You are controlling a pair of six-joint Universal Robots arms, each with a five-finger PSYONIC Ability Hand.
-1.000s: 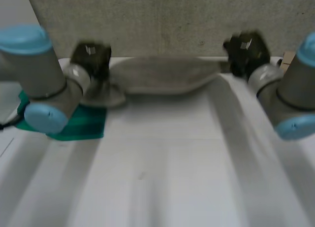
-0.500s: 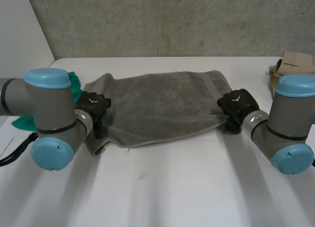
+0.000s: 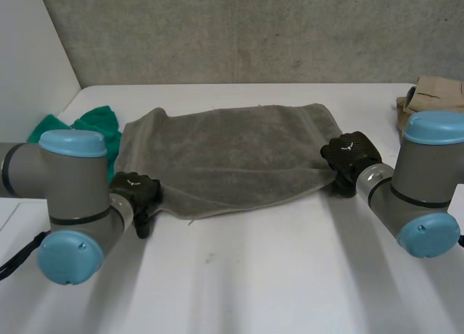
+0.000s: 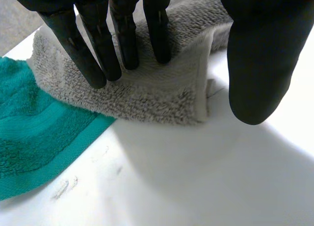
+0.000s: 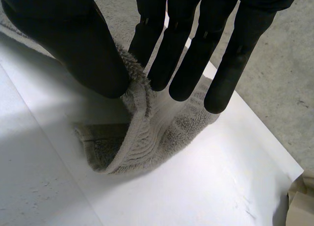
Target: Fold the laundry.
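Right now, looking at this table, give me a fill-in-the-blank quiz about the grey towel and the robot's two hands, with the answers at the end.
1. The rumpled terry cloth beside the grey terry towel, on the robot's left, is ___ in colour.
2. The right hand pinches the towel's edge between its fingers and its ___.
3. The left hand rests straight fingers on the towel's near-left ___.
Missing words: green; thumb; corner.

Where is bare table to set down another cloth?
The table is bare all along the near side of the towel, and in a strip behind it. Crowded: green cloth at left, tan cloth at right.
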